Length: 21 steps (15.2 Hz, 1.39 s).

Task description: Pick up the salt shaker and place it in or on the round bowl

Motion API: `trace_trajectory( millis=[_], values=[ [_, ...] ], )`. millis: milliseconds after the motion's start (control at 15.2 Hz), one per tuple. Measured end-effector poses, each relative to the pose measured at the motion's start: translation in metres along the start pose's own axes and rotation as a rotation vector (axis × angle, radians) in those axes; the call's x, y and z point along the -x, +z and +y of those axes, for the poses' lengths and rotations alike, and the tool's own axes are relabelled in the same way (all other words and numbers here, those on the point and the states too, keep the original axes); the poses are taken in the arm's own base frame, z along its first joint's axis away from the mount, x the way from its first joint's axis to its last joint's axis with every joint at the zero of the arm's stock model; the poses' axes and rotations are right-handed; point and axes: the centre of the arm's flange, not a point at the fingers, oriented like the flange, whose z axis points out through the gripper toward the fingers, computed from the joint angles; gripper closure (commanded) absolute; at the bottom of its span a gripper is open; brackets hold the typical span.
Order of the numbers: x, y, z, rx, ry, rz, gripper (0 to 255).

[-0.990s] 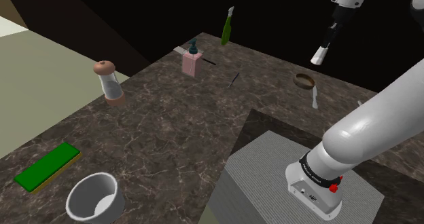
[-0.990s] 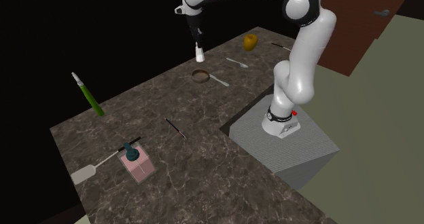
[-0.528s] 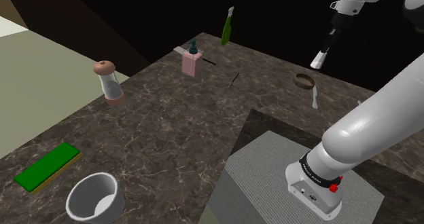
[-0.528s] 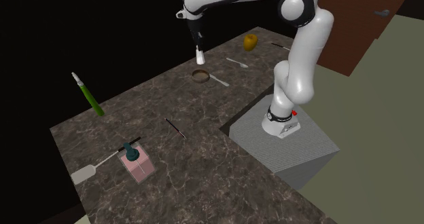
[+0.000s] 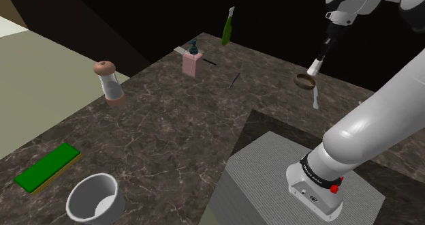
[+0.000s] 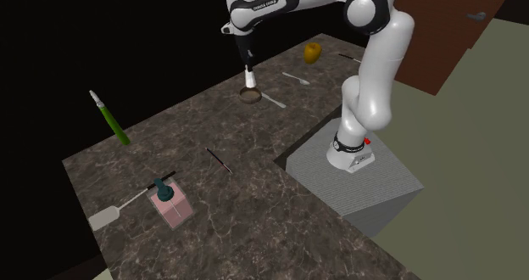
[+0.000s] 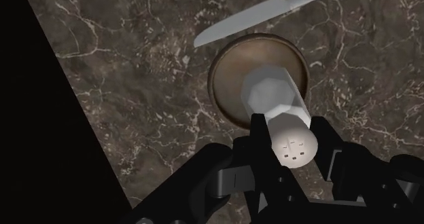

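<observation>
My gripper [image 7: 292, 146] is shut on a white salt shaker [image 7: 280, 107], whose holed cap faces the wrist camera and whose base points down. Straight below the shaker lies a small brown round bowl [image 7: 230, 80] on the dark marble counter. In the shoulder view the shaker [image 5: 314, 68] hangs from the gripper [image 5: 321, 54] just above the bowl [image 5: 305, 81] near the counter's far edge. From the second exterior view, the shaker [image 6: 249, 77] nearly reaches the bowl [image 6: 249, 93]; I cannot tell whether they touch.
A table knife [image 7: 265, 15] lies right beside the bowl. Farther off stand a pepper mill [image 5: 109, 82], a pink soap dispenser [image 5: 192, 61], a grey cup [image 5: 95, 198] and a flat green block [image 5: 48, 167]. A black area lies beyond the counter's edge.
The gripper has come down with the salt shaker and shifted over the brown bowl; the shaker's base now hangs just above it. Its grip has stayed the same.
</observation>
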Motion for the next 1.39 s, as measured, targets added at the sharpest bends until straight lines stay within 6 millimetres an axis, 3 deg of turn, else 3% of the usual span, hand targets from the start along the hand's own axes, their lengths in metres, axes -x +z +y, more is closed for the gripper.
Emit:
trace_trajectory(
  millis=[528,924,990,1386],
  values=[
    [-0.002,0.038,0.001,0.000,0.000,0.000,255],
    [-0.004,0.041,0.001,0.000,0.000,0.000,255],
    [-0.004,0.041,0.001,0.000,0.000,0.000,0],
    [-0.004,0.041,0.001,0.000,0.000,0.000,0]
  ],
)
